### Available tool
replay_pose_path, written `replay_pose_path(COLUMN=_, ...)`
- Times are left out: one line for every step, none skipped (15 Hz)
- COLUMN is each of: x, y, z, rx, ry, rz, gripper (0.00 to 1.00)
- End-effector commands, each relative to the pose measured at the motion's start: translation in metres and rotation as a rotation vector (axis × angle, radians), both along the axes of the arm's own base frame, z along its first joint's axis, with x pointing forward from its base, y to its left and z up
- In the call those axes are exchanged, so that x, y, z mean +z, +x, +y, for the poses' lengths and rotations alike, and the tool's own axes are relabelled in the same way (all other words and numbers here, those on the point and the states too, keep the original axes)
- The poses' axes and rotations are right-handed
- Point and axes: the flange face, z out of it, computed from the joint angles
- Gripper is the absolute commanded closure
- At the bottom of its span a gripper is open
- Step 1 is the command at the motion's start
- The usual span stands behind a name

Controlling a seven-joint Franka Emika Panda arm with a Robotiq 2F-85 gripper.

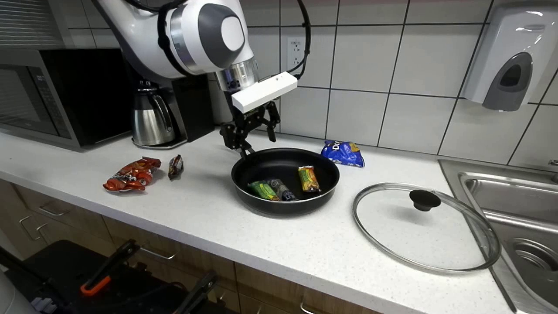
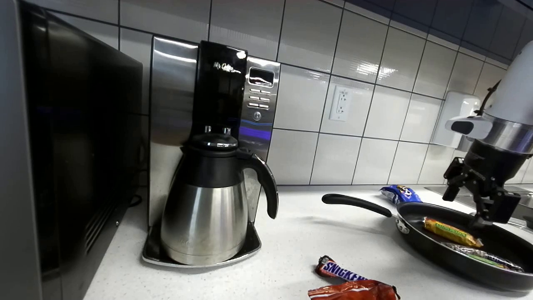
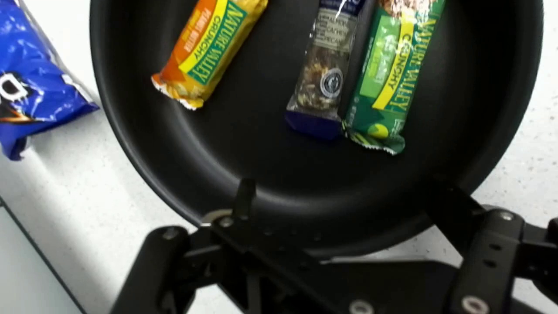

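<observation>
Hanging by blk pan (image 1: 279, 208), hand (image 1: 260, 145) stood wide, 3 bars (image 3: 324, 65) lay in pan, blue bag (image 1: 343, 153) nr back edge of desk (image 1: 209, 192)

Arm (image 1: 137, 35) comes in from top left in an exterior view, white links sloping down to the right, grey-and-white joint cap (image 1: 222, 32) bulging out front. Silver wrist collar (image 1: 239, 75) sits under that, white bar (image 1: 264, 92) fixed alongside, black cable (image 1: 307, 39) looping off behind. Pincer (image 1: 260, 146) hangs below the wrist, pointing down, tipped slightly off vertical. Jaws spread wide; fingertips (image 3: 246, 192) well apart in wrist view.
</observation>
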Motion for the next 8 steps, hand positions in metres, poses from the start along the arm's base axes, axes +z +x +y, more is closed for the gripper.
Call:
replay_pose_path(x=0.011, y=0.012, z=0.026, rx=0.037, ry=0.003, rz=-0.017, gripper=0.00)
replay_pose_path(x=0.012, y=0.016, z=0.032, rx=0.045, ry=0.000, rz=-0.027, gripper=0.00)
replay_pose_path(x=0.013, y=0.019, z=0.036, rx=0.046, ry=0.003, rz=-0.037, gripper=0.00)
replay_pose_path(x=0.013, y=0.022, z=0.040, rx=0.047, ry=0.015, rz=-0.051, gripper=0.00)
replay_pose_path(x=0.013, y=0.026, z=0.046, rx=0.048, ry=0.024, rz=-0.057, gripper=0.00)
replay_pose_path(x=0.012, y=0.030, z=0.049, rx=0.050, ry=0.028, rz=-0.057, gripper=0.00)
replay_pose_path(x=0.012, y=0.034, z=0.054, rx=0.047, ry=0.031, rz=-0.063, gripper=0.00)
replay_pose_path(x=0.013, y=0.040, z=0.059, rx=0.043, ry=0.036, rz=-0.071, gripper=0.00)
